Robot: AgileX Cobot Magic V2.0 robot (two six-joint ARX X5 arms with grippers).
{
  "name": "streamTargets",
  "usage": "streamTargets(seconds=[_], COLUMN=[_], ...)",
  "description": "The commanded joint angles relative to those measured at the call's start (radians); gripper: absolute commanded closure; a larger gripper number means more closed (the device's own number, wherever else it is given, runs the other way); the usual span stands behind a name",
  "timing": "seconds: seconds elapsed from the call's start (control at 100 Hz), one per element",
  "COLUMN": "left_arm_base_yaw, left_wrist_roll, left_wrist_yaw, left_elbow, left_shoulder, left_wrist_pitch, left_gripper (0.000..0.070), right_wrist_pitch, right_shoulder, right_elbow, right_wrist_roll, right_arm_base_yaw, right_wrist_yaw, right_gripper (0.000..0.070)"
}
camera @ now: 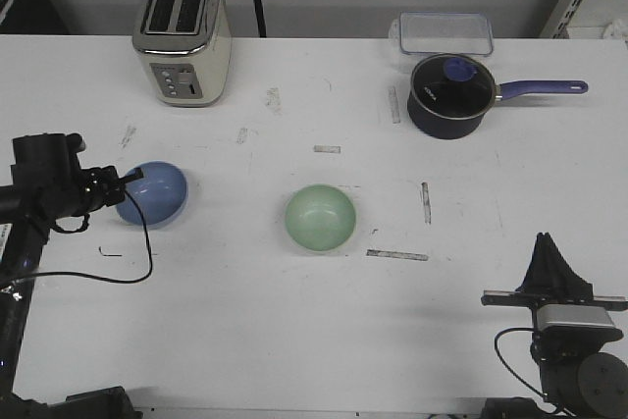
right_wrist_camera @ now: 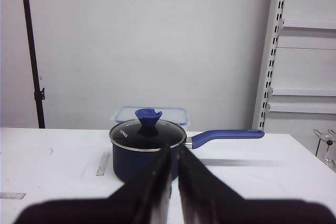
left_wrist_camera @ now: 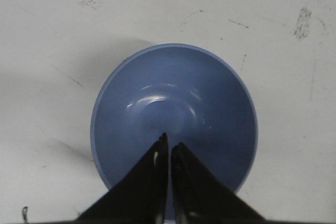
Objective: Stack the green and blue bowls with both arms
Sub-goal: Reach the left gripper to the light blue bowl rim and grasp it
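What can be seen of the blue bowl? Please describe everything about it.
The blue bowl is small, round and shallow, light periwinkle, plain and glossy, with soft highlights inside. It stands upright and empty on the white table, at the left, apart from the green bowl. The left gripper, its fingers nearly together, is above the near rim; it does not pinch the rim.

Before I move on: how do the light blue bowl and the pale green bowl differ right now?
The light blue glossy bowl sits at the table's left side; the pale green glossy bowl sits near the centre. The left gripper has its tip over the blue bowl's rim, fingers nearly together; no gripper is near the green bowl. Both are round, shallow, empty, upright, similar in size, and apart from each other.
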Motion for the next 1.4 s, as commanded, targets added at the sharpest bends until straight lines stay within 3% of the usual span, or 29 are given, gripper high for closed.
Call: streamTargets(seconds=[0.0,0.09,0.31,0.46,1.19,1.39], left_arm_base_yaw=[0.029,0.071,0.134,0.143,0.113,0.103], left_wrist_roll=[-0.056,-0.077,-0.077,-0.071,-0.068,-0.068], left_wrist_yaw=[0.084,0.121,0.121,0.121,0.113,0.071], left_elbow=[0.029,0.029,0.029,0.029,0.029,0.029], left_shoulder=[0.04,0.076,0.165,0.212,0.289,0.307], left_wrist_pitch=[-0.009,-0.009,-0.024,-0.035,0.038,0.041], left_gripper=[0.0697,0.0678,0.0362,0.0247,0.0253,0.0253], right_wrist_pitch=[0.008,0.008,0.008,0.008,0.014,0.014], right_shoulder=[-0.002,-0.002,-0.002,-0.002,-0.002,-0.002], right_elbow=[0.005,0.005,0.005,0.005,0.005,0.005], right_wrist_roll=[0.007,0.007,0.007,0.007,0.007,0.007], right_arm_base_yaw=[0.001,0.001,0.001,0.001,0.001,0.001], right_wrist_yaw=[0.0,0.0,0.0,0.0,0.0,0.0], right_gripper=[0.0686,0.0686,0.0686,0.0686,0.0686,0.0686])
